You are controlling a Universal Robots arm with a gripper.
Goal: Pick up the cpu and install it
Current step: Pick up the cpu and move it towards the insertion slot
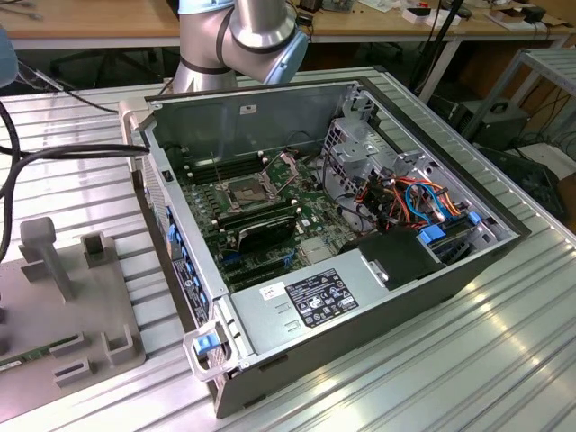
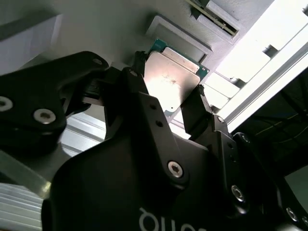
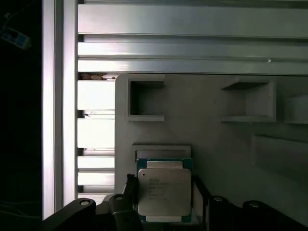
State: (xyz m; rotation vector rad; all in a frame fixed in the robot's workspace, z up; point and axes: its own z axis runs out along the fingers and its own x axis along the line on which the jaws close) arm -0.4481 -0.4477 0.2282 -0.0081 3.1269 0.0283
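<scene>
The cpu (image 3: 164, 193) is a small flat square chip with a dull silver top and a green rim. In both wrist views it sits between the black fingers of my gripper (image 3: 163, 195), one finger against each of two opposite edges. The second wrist view shows the cpu (image 2: 172, 81) held by the gripper (image 2: 169, 83) just off a shallow grey holder (image 2: 179, 37) on the grey fixture plate (image 3: 216, 144). In the exterior view, the open computer case (image 1: 333, 216) lies on the table, with the dark square socket (image 1: 245, 192) on its green motherboard.
The grey fixture plate (image 1: 63, 324) with raised blocks lies at the exterior view's left on the ribbed aluminium table (image 1: 468, 360). The arm's base (image 1: 236, 40) stands behind the case. A long black card (image 1: 261, 229), cables and a power supply (image 1: 319, 301) are in the case.
</scene>
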